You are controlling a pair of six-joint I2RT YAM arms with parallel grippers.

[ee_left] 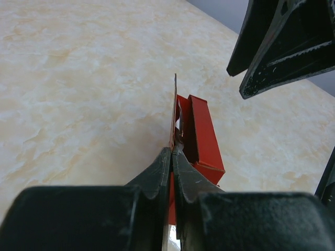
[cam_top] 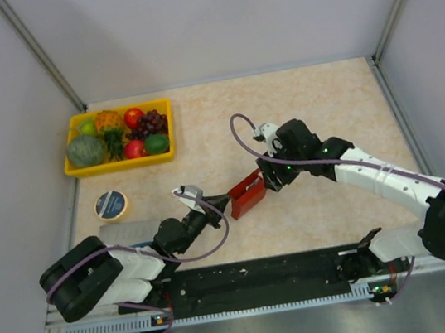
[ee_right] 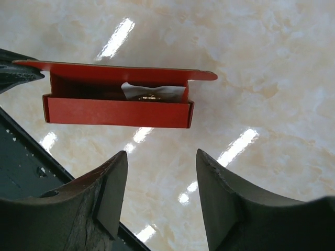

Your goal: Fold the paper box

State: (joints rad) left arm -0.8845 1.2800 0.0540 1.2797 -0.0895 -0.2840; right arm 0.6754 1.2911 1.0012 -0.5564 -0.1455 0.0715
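Note:
The paper box [cam_top: 248, 194] is bright red and partly folded into a shallow open tray, held just above the table's middle. My left gripper [cam_top: 219, 207] is shut on its thin upright flap; in the left wrist view the fingertips [ee_left: 172, 154] meet on the flap's edge, with the box body [ee_left: 201, 136] beyond them. My right gripper [cam_top: 268, 178] hovers at the box's far right end, open and empty. In the right wrist view the box [ee_right: 118, 111] lies ahead of the gripper [ee_right: 162, 157], not touching it. A whitish wrapper [ee_right: 154, 91] shows inside the box.
A yellow fruit tray [cam_top: 72, 168] sits at the back left. A round blue-topped tin [cam_top: 111, 204] and a flat grey pad [cam_top: 127, 231] lie near the left arm. The black base rail [cam_top: 255, 274] runs along the near edge. Walls close in the left, right and back.

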